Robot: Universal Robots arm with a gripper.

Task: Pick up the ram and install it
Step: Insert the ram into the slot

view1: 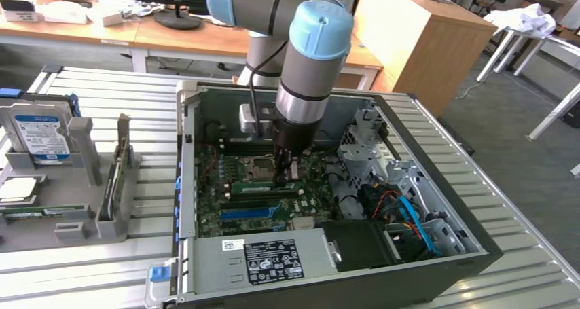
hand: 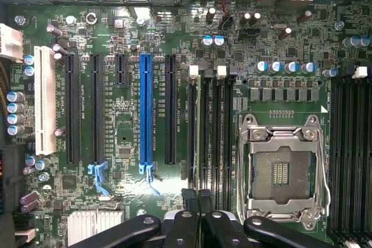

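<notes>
The ram (view1: 258,186) is a thin green stick standing on edge in a memory slot of the motherboard (view1: 227,217), inside the open computer case. In the wrist view the ram (hand: 204,132) shows edge-on as a pale line between black slot walls, beside two white latches. My gripper (view1: 288,178) reaches straight down into the case over the stick's end at the exterior view's right. Its black fingertips (hand: 189,197) are pressed together, and the gripper (hand: 197,197) is shut on the ram's top edge at that end.
A long blue slot (hand: 145,108) and several black slots lie beside the memory slots. The CPU socket (hand: 282,169) sits on their other side. The power supply (view1: 258,258) and drive cage (view1: 363,146) crowd the case. A grey fixture (view1: 73,221) holds a hard drive (view1: 41,136).
</notes>
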